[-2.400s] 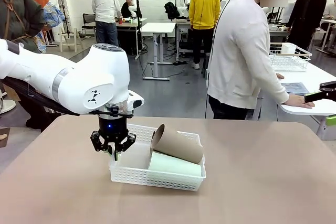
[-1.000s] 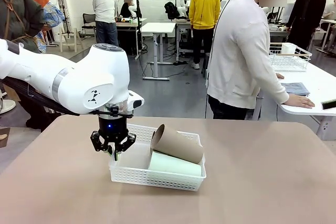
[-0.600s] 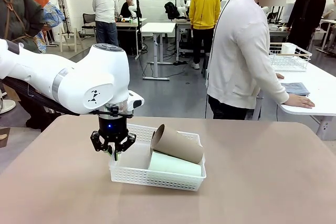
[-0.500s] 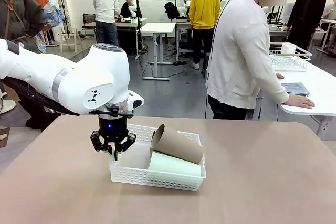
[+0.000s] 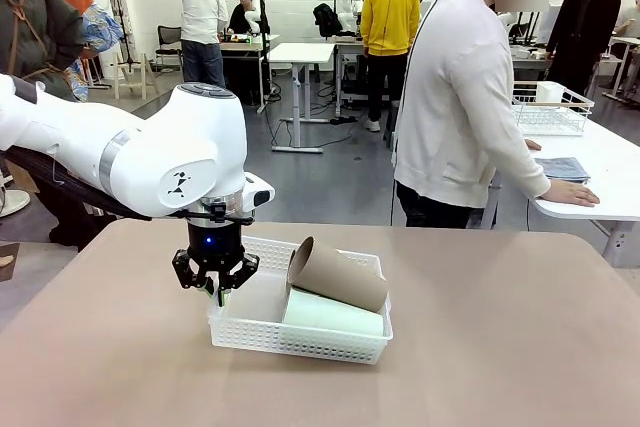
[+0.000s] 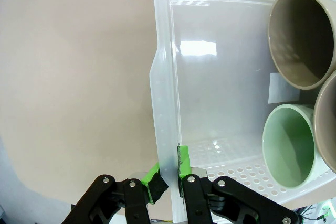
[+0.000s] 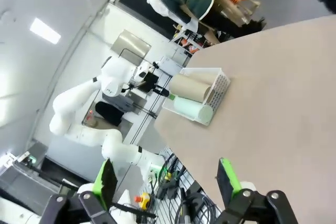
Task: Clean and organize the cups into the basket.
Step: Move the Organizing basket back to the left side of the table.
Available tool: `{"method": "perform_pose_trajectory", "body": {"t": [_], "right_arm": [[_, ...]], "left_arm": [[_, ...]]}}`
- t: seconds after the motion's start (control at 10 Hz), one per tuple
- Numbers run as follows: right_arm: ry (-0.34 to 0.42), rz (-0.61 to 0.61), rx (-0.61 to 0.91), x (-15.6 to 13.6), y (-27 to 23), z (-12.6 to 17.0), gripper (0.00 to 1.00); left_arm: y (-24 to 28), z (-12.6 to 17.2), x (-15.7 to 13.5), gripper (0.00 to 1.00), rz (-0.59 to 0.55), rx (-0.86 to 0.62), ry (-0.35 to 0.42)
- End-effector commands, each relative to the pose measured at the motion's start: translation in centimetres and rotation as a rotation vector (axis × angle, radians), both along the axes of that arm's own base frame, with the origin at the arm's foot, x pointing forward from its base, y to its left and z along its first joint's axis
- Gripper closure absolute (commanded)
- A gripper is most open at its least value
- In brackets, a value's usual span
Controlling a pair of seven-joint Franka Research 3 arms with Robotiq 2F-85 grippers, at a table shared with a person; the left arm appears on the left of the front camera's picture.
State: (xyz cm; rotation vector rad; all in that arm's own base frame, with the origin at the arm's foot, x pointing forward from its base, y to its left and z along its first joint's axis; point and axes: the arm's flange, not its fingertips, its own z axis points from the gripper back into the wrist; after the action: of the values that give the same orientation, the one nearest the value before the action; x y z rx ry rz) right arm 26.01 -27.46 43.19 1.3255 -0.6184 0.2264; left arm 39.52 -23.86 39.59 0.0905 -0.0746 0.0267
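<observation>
The left claw is pinching the short end wall of the white basket, one green pad inside the rim and one outside. Beyond its fingers, inside the basket, lie the cups on their sides, mouths toward the claw: a mint green cup and a tan cup next to it, with another tan rim at the edge. The right claw hangs spread wide and empty, well apart from the basket, above the bench.

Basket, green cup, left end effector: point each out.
basket (image 6: pixel 164 129), left wrist view, pinched side wall.
green cup (image 6: pixel 287 148), left wrist view, inside of mouth.
left end effector (image 6: pixel 169 178), left wrist view, between fingertips.
</observation>
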Motion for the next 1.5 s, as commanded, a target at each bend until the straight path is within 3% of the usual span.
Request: {"method": "perform_pose_trajectory", "body": {"t": [0.0, 0.2, 0.8, 0.9, 1.0, 1.2, 1.4], "right_arm": [[0.053, -0.005, 0.027, -0.7, -0.4, -0.4, 0.00], [0.016, -0.017, 0.004, -0.6, -0.6, -0.4, 0.00], [0.016, -0.017, 0.004, -0.6, -0.6, -0.4, 0.00], [0.016, -0.017, 0.004, -0.6, -0.6, -0.4, 0.00], [0.016, -0.017, 0.004, -0.6, -0.6, -0.4, 0.00], [0.016, -0.017, 0.004, -0.6, -0.6, -0.4, 0.00], [0.016, -0.017, 0.004, -0.6, -0.6, -0.4, 0.00]], "left_arm": [[-0.2, 0.3, -0.1, 1.00, 0.021, 0.000, -0.010], [-0.2, 0.3, -0.1, 1.00, 0.021, 0.000, -0.010], [-0.2, 0.3, -0.1, 1.00, 0.021, 0.000, -0.010], [0.0, 0.0, 0.0, 0.94, 0.000, 0.000, 0.000], [3.0, -1.4, 1.1, 0.94, 0.047, 0.068, -0.054], [10.1, -3.4, 2.4, 0.94, 0.035, 0.075, 0.005], [15.3, -3.3, 2.6, 0.94, 0.088, 0.094, -0.021]]}}
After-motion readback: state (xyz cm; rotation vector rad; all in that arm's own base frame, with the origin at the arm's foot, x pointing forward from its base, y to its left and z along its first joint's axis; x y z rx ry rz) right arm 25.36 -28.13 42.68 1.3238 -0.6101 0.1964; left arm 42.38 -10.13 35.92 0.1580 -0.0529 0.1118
